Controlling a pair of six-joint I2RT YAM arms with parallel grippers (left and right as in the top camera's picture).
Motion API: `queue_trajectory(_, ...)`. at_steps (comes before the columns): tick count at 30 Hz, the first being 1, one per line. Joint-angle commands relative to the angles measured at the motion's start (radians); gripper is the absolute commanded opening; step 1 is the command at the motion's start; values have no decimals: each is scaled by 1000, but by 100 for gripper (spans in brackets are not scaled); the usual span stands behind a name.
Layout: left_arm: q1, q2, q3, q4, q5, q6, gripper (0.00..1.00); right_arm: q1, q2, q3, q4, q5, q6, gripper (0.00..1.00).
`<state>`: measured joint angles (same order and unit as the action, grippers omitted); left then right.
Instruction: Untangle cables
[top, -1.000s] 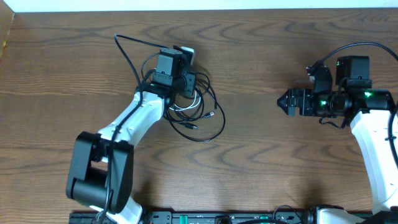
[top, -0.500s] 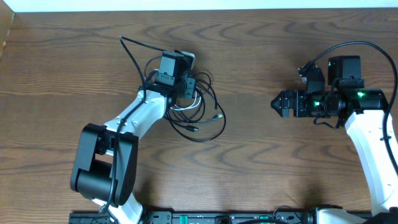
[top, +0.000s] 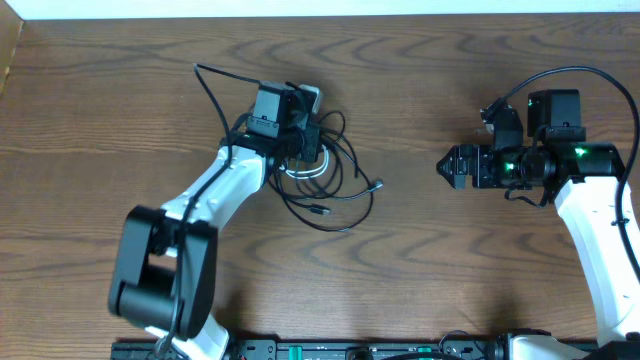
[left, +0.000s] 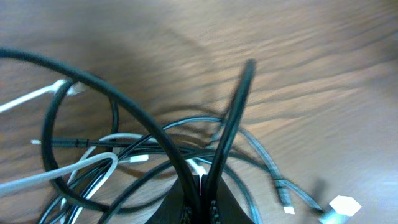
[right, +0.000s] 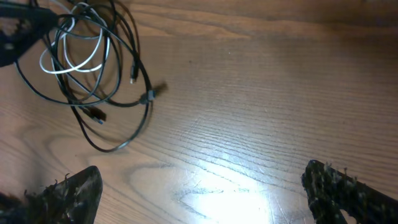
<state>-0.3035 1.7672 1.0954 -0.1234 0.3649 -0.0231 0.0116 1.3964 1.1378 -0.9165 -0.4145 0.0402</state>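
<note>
The cables (top: 335, 190) lie as one tangle of thin black cords and a white cord (top: 305, 170) on the wooden table, left of centre. My left gripper (top: 312, 140) sits over the tangle's upper edge. In the left wrist view it (left: 200, 190) is shut on two black cords that rise between its fingers, with the white cord (left: 93, 165) looping to the left. A small plug end (top: 378, 184) sticks out on the right. My right gripper (top: 447, 165) hangs far to the right, open and empty; its fingers (right: 65, 193) stand wide apart, and the tangle (right: 87, 62) shows at upper left.
A thicker black arm cable (top: 212, 88) arcs out left of the left wrist. Another one (top: 560, 73) loops over the right arm. The table's back edge (top: 320, 14) meets a white wall. Bare wood (top: 420, 260) lies between the two arms.
The left gripper has shut on black cords at the tangle's top. The bundle has spread to the right, its plug end sliding rightward. The right arm shifted slightly left, then stayed still.
</note>
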Motion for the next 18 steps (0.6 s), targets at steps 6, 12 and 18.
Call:
queue_trajectory(6, -2, -282, 18, 136, 234, -212, 8, 23, 45, 11, 16, -8, -6, 99)
queue_trajectory(12, -2, -470, 18, 200, 306, -339, 8, 29, 89, 11, 77, -11, 60, 99)
queue_trajectory(18, -2, -607, 18, 192, 317, -361, 8, 55, 167, 11, 137, -37, 105, 99)
